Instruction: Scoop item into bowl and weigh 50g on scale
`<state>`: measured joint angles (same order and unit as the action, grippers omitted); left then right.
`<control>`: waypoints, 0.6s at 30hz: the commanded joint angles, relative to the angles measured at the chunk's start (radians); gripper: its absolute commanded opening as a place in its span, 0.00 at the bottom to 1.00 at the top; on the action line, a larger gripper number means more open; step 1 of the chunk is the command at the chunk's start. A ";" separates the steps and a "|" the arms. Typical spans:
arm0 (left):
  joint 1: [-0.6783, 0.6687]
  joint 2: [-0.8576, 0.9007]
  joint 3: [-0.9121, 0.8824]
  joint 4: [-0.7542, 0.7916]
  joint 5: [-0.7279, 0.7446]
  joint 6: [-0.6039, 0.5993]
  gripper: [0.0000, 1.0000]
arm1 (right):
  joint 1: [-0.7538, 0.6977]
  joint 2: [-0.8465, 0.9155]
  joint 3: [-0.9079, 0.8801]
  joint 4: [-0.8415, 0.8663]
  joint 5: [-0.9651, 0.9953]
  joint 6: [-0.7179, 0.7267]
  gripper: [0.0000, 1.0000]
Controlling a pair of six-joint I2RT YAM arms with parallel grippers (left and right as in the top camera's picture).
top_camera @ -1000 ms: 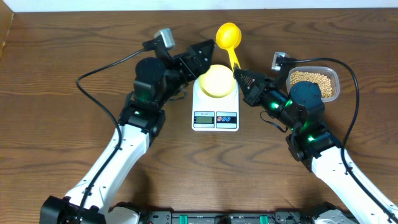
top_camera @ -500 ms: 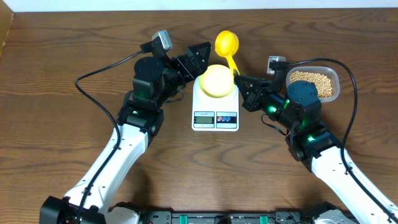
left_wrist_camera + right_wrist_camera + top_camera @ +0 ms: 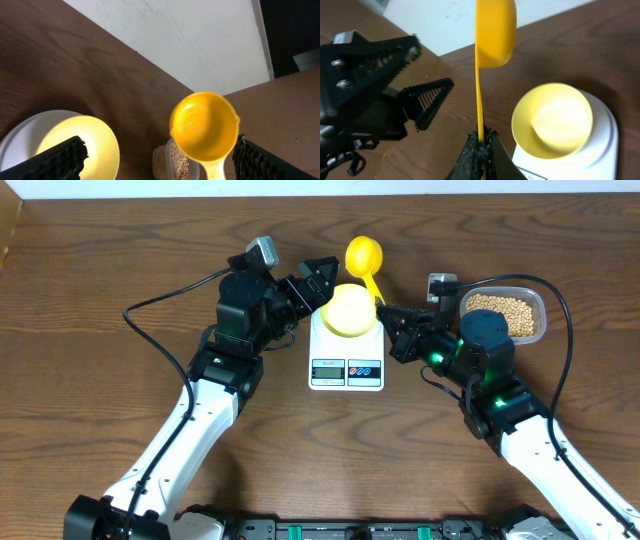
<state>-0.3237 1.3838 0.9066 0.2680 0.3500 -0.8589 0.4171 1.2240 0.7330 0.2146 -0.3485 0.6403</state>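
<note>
- Scale (image 3: 346,348) stands in the middle of the wooden table (image 3: 90,330), with its display and three buttons toward 6 o'clock.
- Bowl (image 3: 348,310), pale yellow, sits on the round platform of the scale.
- Beans (image 3: 503,307) lie in a clear plastic tub (image 3: 541,310) at about 2 o'clock from the scale, well apart from the bowl.
- Right gripper (image 3: 384,309) is at 3 o'clock from the bowl, just beside it. Its fingers are pressed together on the thin handle of a yellow scoop (image 3: 364,254).
- Cup of the scoop is at 12 o'clock from the bowl, beyond the scale. The handle runs from it toward 5 o'clock into the right gripper.
- Left gripper (image 3: 322,282) is at 10 o'clock from the bowl, near its rim. Its two fingers stand wide apart and do not touch anything. In the left wrist view, the bowl and the cup of the scoop show between them.
</note>
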 commanded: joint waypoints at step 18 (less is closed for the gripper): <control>0.002 -0.003 0.005 0.007 0.004 -0.018 0.88 | 0.045 -0.003 0.019 0.045 -0.092 -0.314 0.02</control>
<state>-0.3237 1.3838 0.9062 0.2695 0.3500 -0.8684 0.4339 1.2240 0.7334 0.2516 -0.4274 0.3805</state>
